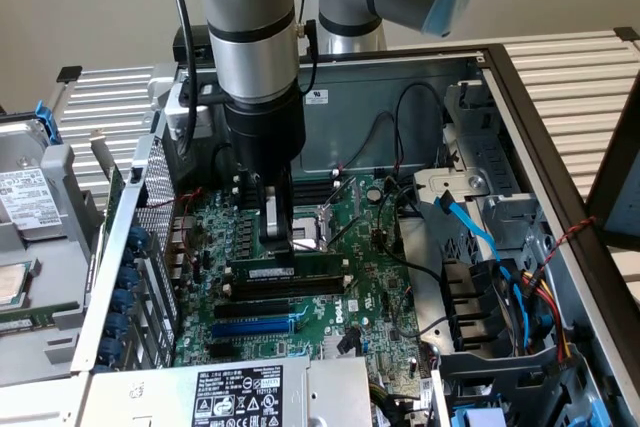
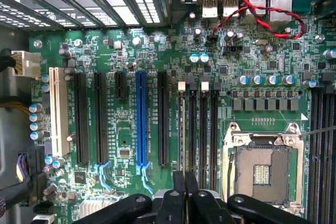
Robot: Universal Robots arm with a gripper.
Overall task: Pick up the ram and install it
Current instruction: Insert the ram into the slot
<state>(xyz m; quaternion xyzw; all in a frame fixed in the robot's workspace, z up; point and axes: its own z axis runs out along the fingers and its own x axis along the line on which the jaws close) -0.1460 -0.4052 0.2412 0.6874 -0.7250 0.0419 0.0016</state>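
In the exterior view my gripper (image 1: 278, 247) reaches down into an open computer case and is shut on the ram (image 1: 305, 272), a long dark stick with a small white label. The ram lies level along the black memory slots (image 1: 300, 289) on the green motherboard (image 1: 370, 277), low over them; whether it sits in one I cannot tell. In the wrist view the black fingers (image 2: 177, 195) close on the ram (image 2: 181, 129), seen edge-on as a thin strip over the slot row (image 2: 203, 129) with white end clips.
A black slot (image 1: 262, 305) and the blue slot (image 1: 255, 327) lie beside the ram. The CPU socket (image 1: 322, 219) sits behind the gripper. Black cables (image 1: 400, 267), a blue cable (image 1: 470, 222), the drive cage (image 1: 490, 297) and the power supply (image 1: 240, 392) crowd around.
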